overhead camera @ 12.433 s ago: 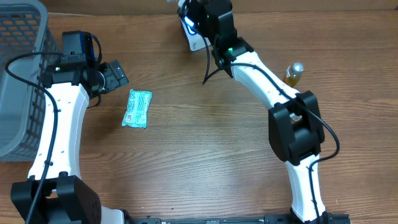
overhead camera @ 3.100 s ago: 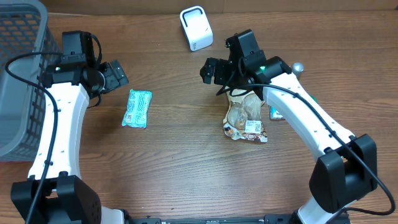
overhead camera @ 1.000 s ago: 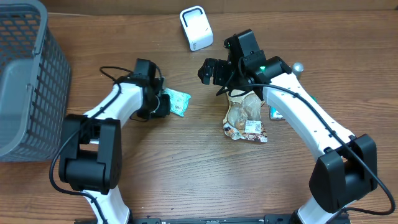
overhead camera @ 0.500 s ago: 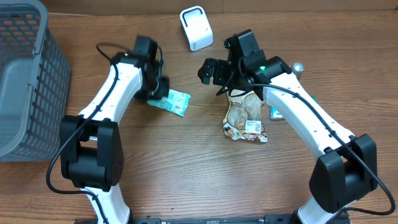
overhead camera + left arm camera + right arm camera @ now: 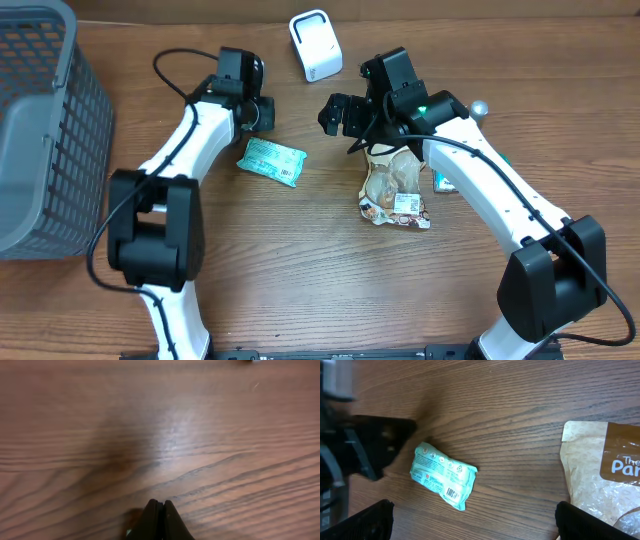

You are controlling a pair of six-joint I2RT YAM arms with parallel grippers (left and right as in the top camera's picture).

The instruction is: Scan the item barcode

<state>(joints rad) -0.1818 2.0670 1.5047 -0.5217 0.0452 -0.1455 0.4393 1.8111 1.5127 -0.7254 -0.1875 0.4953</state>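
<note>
On the brown wooden tabletop (image 5: 300, 270), small green plastic packet (image 5: 272, 160) laid flat, left end effector (image 5: 262, 112) clenched on nothing near it, right end effector (image 5: 336, 112) spread wide, empty

The bench (image 5: 300, 275) is brown wood, with long dark grain lines running across it from side to side. Up close the lines go wavy, and a soft patch of light (image 5: 176, 435) shines on the wood, with a darker smudge of shadow (image 5: 117, 457) just beside it. From above, the wood fills nearly the whole view.
</note>
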